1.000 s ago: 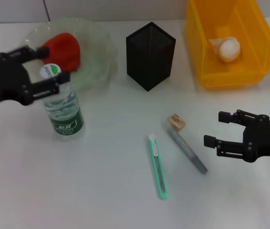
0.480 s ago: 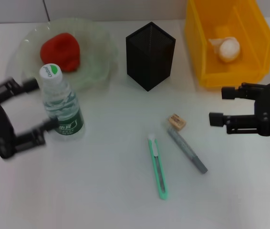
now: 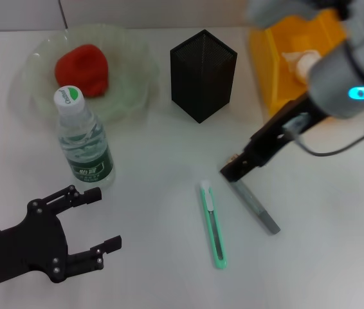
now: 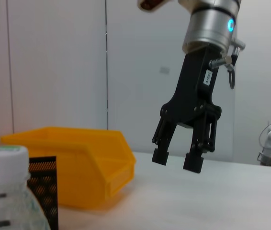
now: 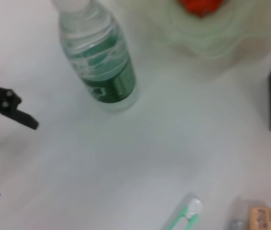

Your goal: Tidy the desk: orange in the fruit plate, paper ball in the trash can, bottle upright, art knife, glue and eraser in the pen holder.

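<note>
The bottle (image 3: 82,145) stands upright beside the fruit plate (image 3: 130,84), which holds the orange (image 3: 82,67). My left gripper (image 3: 101,219) is open and empty near the desk's front left. My right gripper (image 3: 233,168) points down over the eraser, which it covers in the head view. Its jaws are apart in the left wrist view (image 4: 176,159), well above the desk. The right wrist view shows the eraser (image 5: 261,216) at the end of the glue (image 5: 238,218). The glue (image 3: 256,206) and art knife (image 3: 213,225) lie flat. The paper ball (image 3: 304,64) sits in the trash can (image 3: 278,84).
The pen holder (image 3: 202,74) stands at the back centre between the plate and the yellow bin. The right arm's grey forearm (image 3: 346,77) crosses over the bin.
My left gripper has drawn back from the bottle to the front left, open. My right arm has swung inward and now points down onto the eraser.
</note>
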`<action>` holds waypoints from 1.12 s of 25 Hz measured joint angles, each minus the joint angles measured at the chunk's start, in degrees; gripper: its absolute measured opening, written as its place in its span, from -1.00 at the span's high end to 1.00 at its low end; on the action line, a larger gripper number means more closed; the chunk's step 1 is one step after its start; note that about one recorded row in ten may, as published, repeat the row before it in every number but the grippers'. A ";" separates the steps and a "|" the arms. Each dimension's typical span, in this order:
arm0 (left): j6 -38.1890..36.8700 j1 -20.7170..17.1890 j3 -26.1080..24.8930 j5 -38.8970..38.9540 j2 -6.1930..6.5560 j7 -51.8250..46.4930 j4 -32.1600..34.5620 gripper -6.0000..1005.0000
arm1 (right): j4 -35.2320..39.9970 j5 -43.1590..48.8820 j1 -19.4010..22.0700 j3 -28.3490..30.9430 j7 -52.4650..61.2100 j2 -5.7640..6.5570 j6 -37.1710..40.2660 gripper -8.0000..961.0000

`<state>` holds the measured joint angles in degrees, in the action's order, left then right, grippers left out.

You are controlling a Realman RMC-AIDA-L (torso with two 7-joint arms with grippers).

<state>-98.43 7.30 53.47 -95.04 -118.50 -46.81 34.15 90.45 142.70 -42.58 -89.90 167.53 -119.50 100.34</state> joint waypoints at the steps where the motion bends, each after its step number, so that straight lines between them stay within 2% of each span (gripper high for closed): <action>1: 0.40 0.08 0.02 -0.12 0.01 0.03 -0.20 -0.62 | 0.00 0.00 0.00 0.00 0.00 0.00 0.00 -0.75; 4: 0.93 0.45 0.08 -0.20 -0.03 0.08 -0.41 -0.62 | -7.25 0.43 -5.27 -3.98 1.57 -0.31 -1.85 -0.75; 5: 0.98 0.60 0.08 -0.21 -0.06 0.08 -0.48 -0.62 | -11.73 -0.13 -7.54 -5.42 1.66 -0.37 -3.61 -0.75; 6: 0.98 0.60 0.08 -0.21 -0.06 0.08 -0.48 -0.62 | -11.73 -0.13 -7.54 -5.42 1.66 -0.37 -3.61 -0.75; 10: 1.19 0.75 0.06 -0.23 -0.08 0.10 -0.67 -0.62 | -20.03 -1.97 -11.11 -8.95 1.74 -0.39 -8.48 -0.75; 20: 1.76 1.22 1.00 -0.24 -0.05 1.58 -3.46 -0.62 | -29.05 -3.92 -14.90 -14.50 1.85 -0.39 -14.46 -0.75; 28: 1.77 1.49 1.06 -0.24 -0.08 1.63 -3.54 -0.62 | -32.54 -4.83 -15.29 -15.44 1.86 -0.38 -17.48 -0.75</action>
<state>-96.66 8.78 54.53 -95.27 -118.57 -45.18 30.61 57.91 137.87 -57.87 -105.34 169.39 -119.88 82.86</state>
